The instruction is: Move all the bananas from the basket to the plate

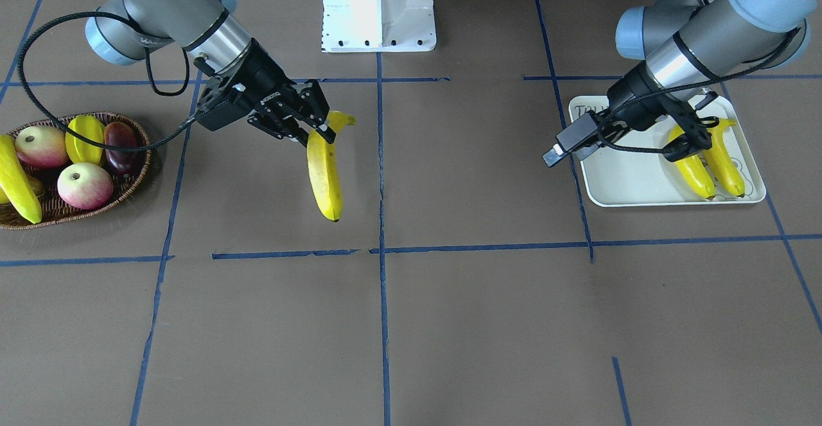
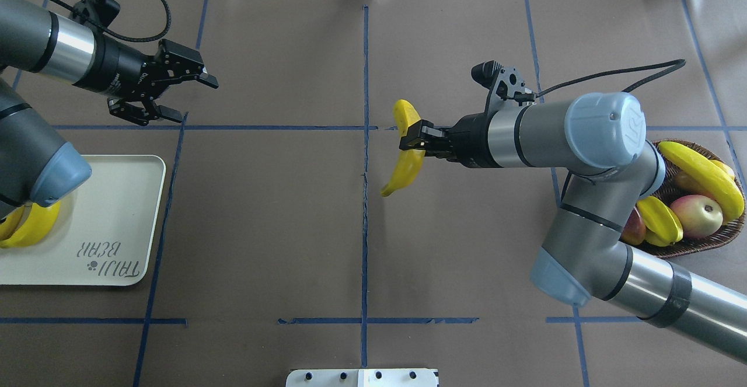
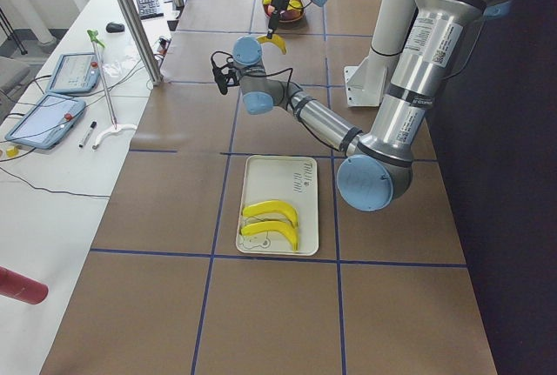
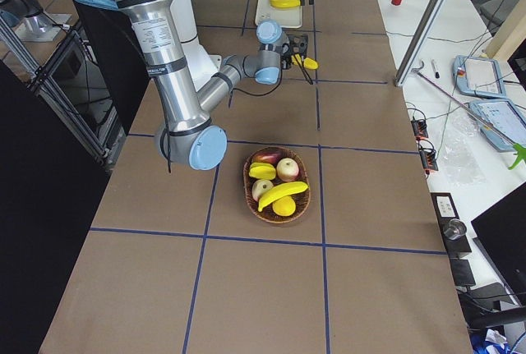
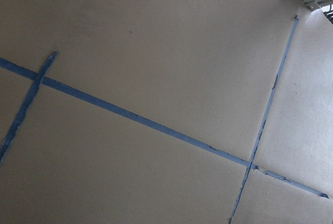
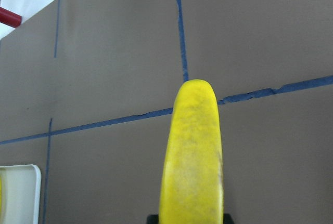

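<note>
My right gripper (image 2: 411,137) is shut on a yellow banana (image 2: 405,165) near its stem end, holding it in the air close to the table's centre line; the banana (image 1: 324,175) hangs down from the fingers and fills the right wrist view (image 6: 192,161). Another banana (image 2: 703,177) lies in the wicker basket (image 2: 694,247) at the far right. Two bananas (image 1: 692,170) lie side by side on the white plate (image 2: 117,212). My left gripper (image 2: 189,100) is open and holds nothing, raised past the plate's far edge.
The basket (image 1: 128,185) also holds apples (image 1: 85,185), a star fruit (image 1: 85,138) and a dark red fruit. Blue tape lines grid the brown table. The white robot base (image 1: 379,8) sits at the table's middle edge. A plate corner (image 6: 18,193) shows in the right wrist view.
</note>
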